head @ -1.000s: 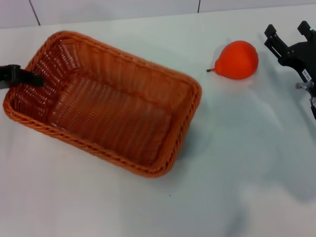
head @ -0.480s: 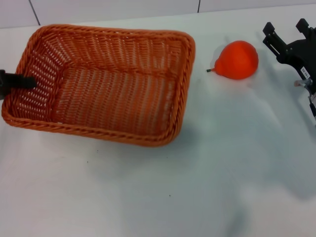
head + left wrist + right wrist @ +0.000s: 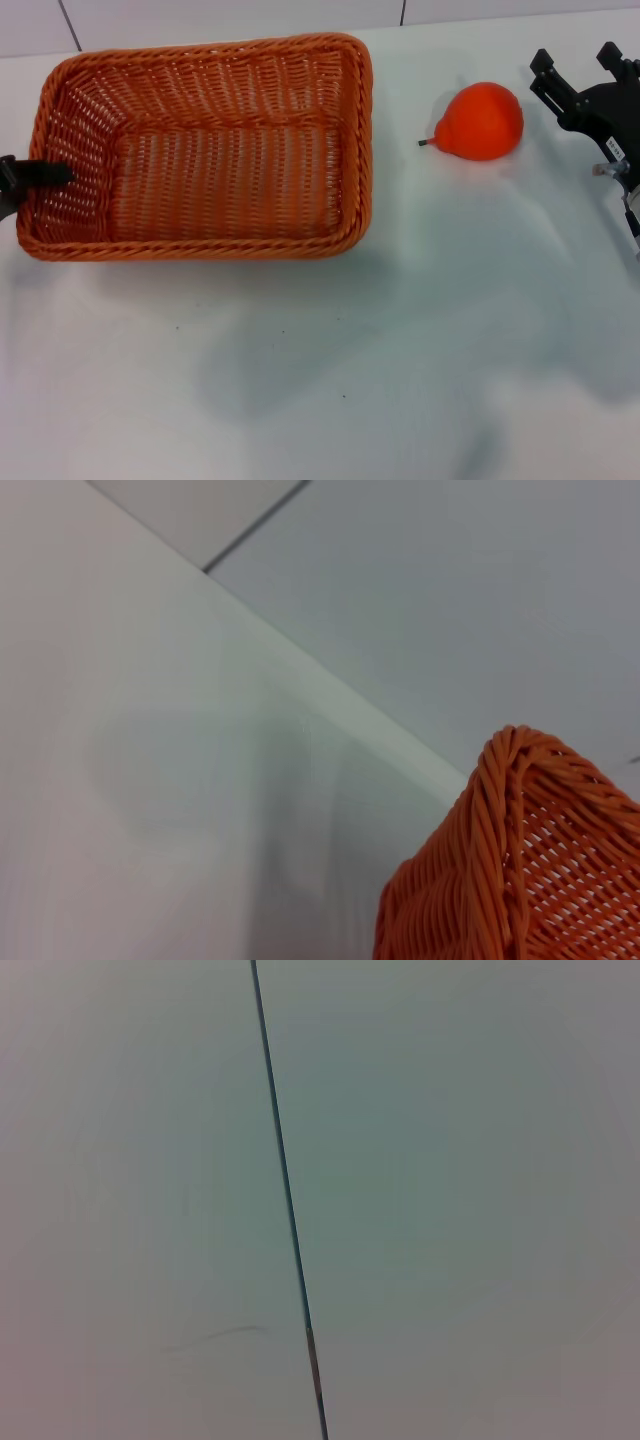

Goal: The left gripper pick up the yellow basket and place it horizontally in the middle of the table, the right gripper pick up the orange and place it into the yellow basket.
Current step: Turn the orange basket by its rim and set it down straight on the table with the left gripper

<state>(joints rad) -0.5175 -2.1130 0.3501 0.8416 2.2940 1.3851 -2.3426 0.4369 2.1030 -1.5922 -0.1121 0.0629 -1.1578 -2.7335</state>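
Observation:
The basket (image 3: 200, 150), an orange-brown wicker rectangle, lies with its long side across the table (image 3: 400, 350), left of centre. My left gripper (image 3: 30, 176) is at the head view's left edge, shut on the basket's left rim, with one dark finger inside the wall. A basket corner shows in the left wrist view (image 3: 520, 870). The orange (image 3: 482, 121) lies on the table to the right of the basket, with its stem pointing towards it. My right gripper (image 3: 580, 65) is open and empty, just right of the orange and apart from it.
The table's far edge meets a pale tiled wall (image 3: 250, 15) just behind the basket. The right wrist view shows only a pale surface with a dark seam (image 3: 285, 1200). White tabletop stretches in front of the basket and the orange.
The basket has turned in my left gripper from a slanted position to lying square with the table's edge, and has shifted slightly back and left. The orange and right gripper have stayed put.

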